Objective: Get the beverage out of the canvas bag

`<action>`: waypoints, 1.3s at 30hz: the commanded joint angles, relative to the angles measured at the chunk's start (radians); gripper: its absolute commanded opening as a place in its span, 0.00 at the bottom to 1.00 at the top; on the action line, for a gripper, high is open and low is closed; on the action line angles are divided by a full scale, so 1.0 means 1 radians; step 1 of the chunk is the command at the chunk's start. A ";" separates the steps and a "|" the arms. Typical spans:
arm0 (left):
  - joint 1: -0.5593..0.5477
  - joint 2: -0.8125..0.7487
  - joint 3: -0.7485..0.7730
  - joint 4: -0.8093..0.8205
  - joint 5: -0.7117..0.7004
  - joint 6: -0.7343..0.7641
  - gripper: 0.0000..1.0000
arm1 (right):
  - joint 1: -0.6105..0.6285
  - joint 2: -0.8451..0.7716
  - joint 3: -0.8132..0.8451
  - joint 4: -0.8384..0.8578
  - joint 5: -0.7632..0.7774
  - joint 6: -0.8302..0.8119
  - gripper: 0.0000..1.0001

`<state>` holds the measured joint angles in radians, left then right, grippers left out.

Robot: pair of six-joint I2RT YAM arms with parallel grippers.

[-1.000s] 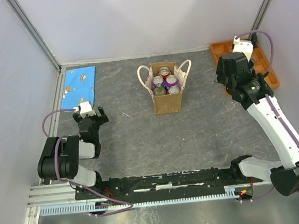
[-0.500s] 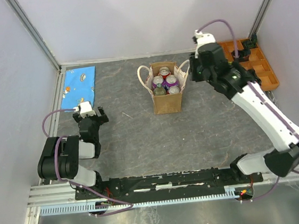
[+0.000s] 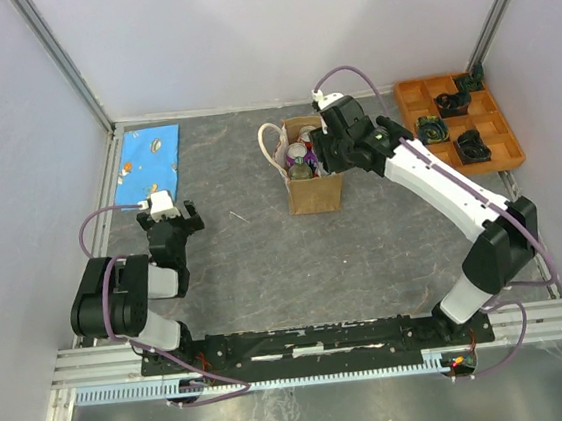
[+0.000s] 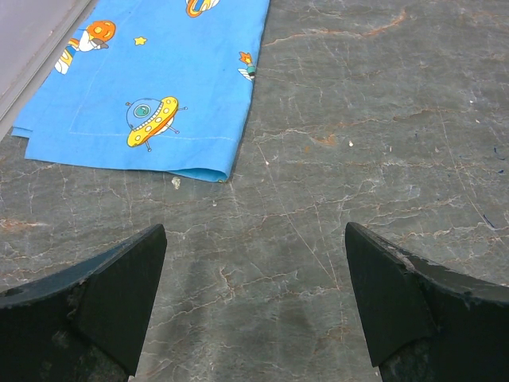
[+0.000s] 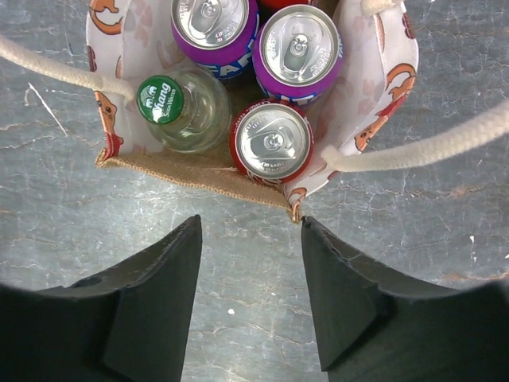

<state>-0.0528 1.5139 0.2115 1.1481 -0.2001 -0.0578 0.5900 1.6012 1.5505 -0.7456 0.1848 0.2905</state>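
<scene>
1. While the right gripper hovers just above the canvas bag at mid-table, its jaws stand apart, holding nothing.
2. Upright inside the bag are two purple cans, two red cans and a green-capped bottle.
3. The left gripper sits low near a blue cloth, spread wide and empty.
4. An orange tray lies far right.

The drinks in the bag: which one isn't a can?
The clear bottle with the green cap, in a corner of the canvas bag beside a red can. The two red cans and two purple cans show silver pull-tab tops instead.
</scene>
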 commanded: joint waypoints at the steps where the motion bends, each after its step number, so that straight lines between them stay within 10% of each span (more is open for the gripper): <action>1: -0.002 0.006 0.019 0.041 -0.003 0.043 0.99 | 0.009 0.051 0.049 0.020 0.020 -0.032 0.64; 20: -0.002 0.006 0.018 0.041 -0.002 0.043 0.99 | 0.008 0.293 0.227 -0.014 0.125 -0.097 0.67; 39: -0.002 0.007 0.019 0.042 -0.003 0.042 0.99 | 0.008 0.314 0.063 -0.017 0.064 -0.069 0.89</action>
<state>-0.0528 1.5143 0.2115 1.1481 -0.2001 -0.0578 0.5941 1.9060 1.6402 -0.7498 0.2653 0.2131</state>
